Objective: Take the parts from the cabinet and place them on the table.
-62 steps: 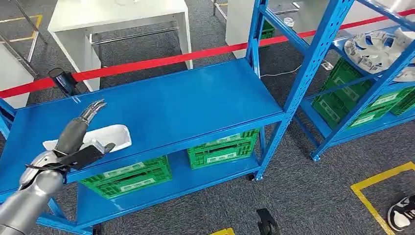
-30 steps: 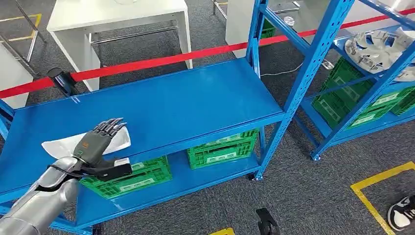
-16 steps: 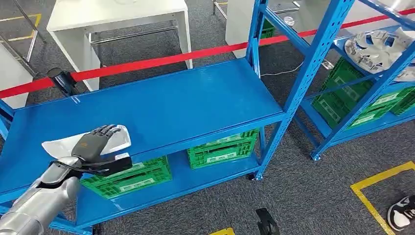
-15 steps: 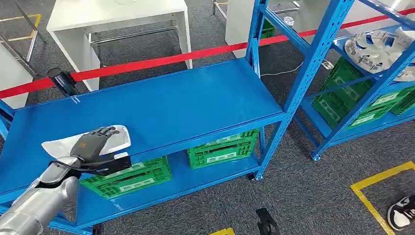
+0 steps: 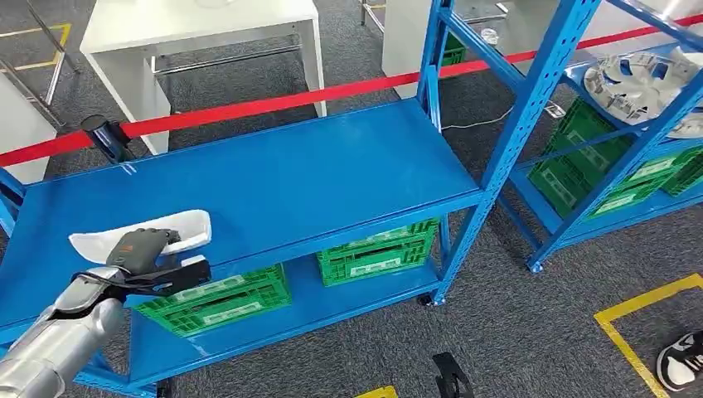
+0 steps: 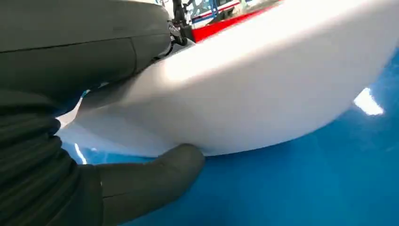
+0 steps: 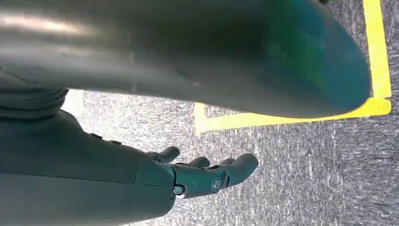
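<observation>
A white curved plastic part (image 5: 189, 224) lies on the blue top shelf (image 5: 315, 174) of the cabinet, near its front left edge. My left hand (image 5: 137, 249) grips the part: its fingers curl over the top and the thumb reaches under the front rim. In the left wrist view the white part (image 6: 263, 84) sits between the dark fingers above and the thumb (image 6: 155, 174) below, just over the blue surface. My right hand (image 7: 202, 176) hangs by my side over grey carpet, fingers loosely spread, holding nothing.
Green crates (image 5: 377, 249) fill the lower shelf. A red barrier tape (image 5: 273, 101) runs behind the cabinet, with a white table (image 5: 199, 25) beyond. A second blue rack (image 5: 530, 108) on the right carries silver round parts (image 5: 638, 79). A person's shoe (image 5: 681, 358) is at bottom right.
My left hand came down from above the white part with fingers apart, settled on it and closed around it. The part has shifted slightly to the left.
</observation>
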Available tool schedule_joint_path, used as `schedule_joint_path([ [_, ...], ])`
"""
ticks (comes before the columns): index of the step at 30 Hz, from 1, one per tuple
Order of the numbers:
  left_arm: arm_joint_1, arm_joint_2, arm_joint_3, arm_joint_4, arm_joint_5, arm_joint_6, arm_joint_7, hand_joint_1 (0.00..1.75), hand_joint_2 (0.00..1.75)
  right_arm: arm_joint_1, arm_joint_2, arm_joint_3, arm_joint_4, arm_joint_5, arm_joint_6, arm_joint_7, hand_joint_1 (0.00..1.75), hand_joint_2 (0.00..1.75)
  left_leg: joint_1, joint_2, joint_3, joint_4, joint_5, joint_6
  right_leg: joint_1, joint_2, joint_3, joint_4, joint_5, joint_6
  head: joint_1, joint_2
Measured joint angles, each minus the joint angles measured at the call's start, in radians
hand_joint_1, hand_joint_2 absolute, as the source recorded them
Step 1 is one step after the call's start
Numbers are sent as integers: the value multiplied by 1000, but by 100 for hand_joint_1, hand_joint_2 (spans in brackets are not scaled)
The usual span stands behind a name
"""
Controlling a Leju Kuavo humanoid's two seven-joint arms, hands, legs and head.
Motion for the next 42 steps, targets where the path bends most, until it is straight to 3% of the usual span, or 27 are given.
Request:
schedule_joint_path([
  [6, -1, 0, 11, 0, 13, 19, -34, 175, 175, 0, 0, 0, 0, 1, 0, -1, 0, 0, 0, 0, 1, 0, 0, 0, 0, 1, 0, 0, 0, 0, 0, 0],
  [9, 11, -1, 24, 0, 36, 84, -94, 175, 175, 0, 0, 0, 0, 1, -3, -5, 0, 0, 0, 0, 1, 0, 0, 0, 0, 1, 0, 0, 0, 0, 0, 0],
  [11, 29, -11, 56, -10, 140, 109, -182, 175, 175, 0, 0, 0, 0, -1, -6, -7, 0, 0, 0, 0, 0, 0, 0, 0, 0, 1, 0, 0, 0, 0, 0, 0],
  [14, 58, -37, 178, -49, 383, 8, -319, 175, 175, 0, 0, -7, 0, -8, -7, -11, 0, 0, 0, -1, 0, 1, 0, 0, 0, 0, 0, 0, 0, 0, 0, 0],
  [16, 79, -54, 277, -125, 517, -104, -350, 175, 175, 0, 0, -18, 0, -10, -6, -12, 0, 0, 0, -2, 0, 1, 0, 0, 0, -2, 1, -1, -1, 1, 0, 0],
  [20, 143, -67, 406, -319, 684, -262, -343, 175, 175, 0, 0, -24, 0, -10, -6, -12, 0, 0, -1, 0, 0, 1, -1, 2, 0, 2, 1, -1, 0, 1, 0, 0],
  [23, 197, -58, 456, -491, 719, -290, -304, 175, 175, 4, 0, -28, 0, -10, -8, -12, 0, 0, -1, 2, 0, 1, -2, 2, -1, 2, 1, -1, 0, 1, 0, 0],
  [26, 240, -43, 490, -620, 710, -291, -316, 175, 175, 4, 0, -33, 0, -8, -8, -14, 0, 0, -1, 1, 0, 1, -2, 3, -1, 2, 1, -1, 0, 1, 0, 0],
  [27, 259, -33, 498, -676, 720, -308, -326, 175, 175, 4, 1, -34, 0, -8, -8, -17, 0, 0, -8, 2, -1, 7, -9, 10, -8, 2, 6, -11, 2, 11, 0, 0],
  [29, 303, -20, 517, -781, 802, -402, -322, 175, 175, 7, 2, -38, 0, -8, -9, -19, 0, 0, -7, 2, 15, -19, 8, 29, -5, 2, 19, -22, 12, 23, -1, 0],
  [30, 323, -19, 527, -837, 846, -445, -312, 175, 175, 7, -2, -42, 0, -8, -13, -18, 0, 0, 8, 8, 28, -44, 22, 27, -3, 1, 22, -18, 1, 23, 0, 0],
  [31, 337, -20, 537, -893, 923, -510, -292, 175, 175, 6, -3, -44, 0, -8, -18, -12, 0, 0, 8, 7, 31, -56, 27, 30, -1, 2, 11, 7, -29, 27, 1, 0],
  [33, 373, -27, 557, -1009, 1053, -615, -262, 175, 175, 4, -4, -47, 0, -8, -18, -6, 0, 0, 13, 8, 27, -55, 30, 31, -7, 2, -47, 151, -120, 36, 3, 0],
  [34, 398, -29, 562, -1058, 1084, -646, -259, 175, 175, 4, -4, -49, 0, -8, -18, -8, 0, 0, 14, 11, 25, -53, 29, 30, -11, 2, -72, 216, -150, 41, 3, 0],
  [35, 429, -29, 565, -1103, 1102, -671, -259, 175, 175, 5, -3, -50, 0, -8, -18, -10, 0, 0, 16, 13, 22, -50, 30, 28, -16, 2, -87, 261, -160, 47, 3, 0],
  [36, 464, -30, 567, -1148, 1107, -688, -260, 175, 175, 6, -3, -50, 0, -8, -19, -11, 0, 0, 21, 14, 15, -45, 31, 22, -22, 1, -76, 251, -142, 54, 3, 0],
  [37, 491, -30, 569, -1179, 1109, -696, -261, 175, 175, 6, -3, -50, 0, -8, -19, -11, 0, 0, 26, 14, 8, -38, 32, 16, -28, 1, -47, 203, -113, 61, 3, 0],
  [39, 529, -32, 578, -1246, 1106, -703, -264, 175, 175, 5, -6, -52, 0, -8, -19, -11, 0, 0, 42, 12, -21, -8, 33, -4, -46, -1, 63, 14, -49, 85, 3, 0],
  [40, 542, -34, 582, -1271, 1095, -701, -264, 175, 175, 2, -3, -52, 0, -8, -18, -12, 0, 0, 41, 8, -29, 0, 34, -15, -34, 5, 62, 21, -71, 79, 5, 0],
  [41, 556, -36, 585, -1293, 1076, -689, -262, 175, 175, 3, 0, -52, 0, -9, -18, -18, 0, 0, 41, 4, -31, 13, 31, -25, -32, 14, 48, 35, -34, 59, 12, 0],
  [42, 573, -38, 591, -1316, 1052, -676, -264, 175, 175, 0, 0, -55, 0, -12, -19, -19, 0, 0, 36, 4, -35, 21, 30, -33, -36, 14, 44, 25, -60, 40, 10, 0],
])
